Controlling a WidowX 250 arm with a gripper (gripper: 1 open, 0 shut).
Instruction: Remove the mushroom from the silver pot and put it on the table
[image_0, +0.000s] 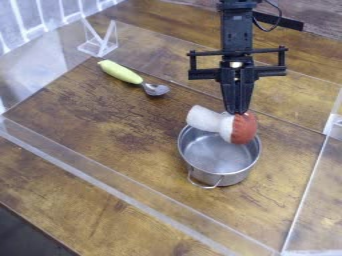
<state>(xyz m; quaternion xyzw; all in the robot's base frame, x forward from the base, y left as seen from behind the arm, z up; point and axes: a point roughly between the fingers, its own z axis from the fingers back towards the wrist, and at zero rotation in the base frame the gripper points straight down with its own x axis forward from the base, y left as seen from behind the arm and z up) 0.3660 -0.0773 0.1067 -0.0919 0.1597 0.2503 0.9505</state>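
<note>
My gripper (239, 112) hangs from above and is shut on the mushroom (227, 124), which has a reddish-brown cap to the right and a thick white stem pointing left. The mushroom hangs sideways just above the far rim of the silver pot (219, 154). The pot stands on the brown wood table (94, 110), and its inside shows nothing in it.
A spoon with a yellow handle (132, 77) lies on the table to the left of the pot. Clear acrylic walls (120, 185) edge the table at the front, left and right. A small clear stand (98, 40) sits at the back left.
</note>
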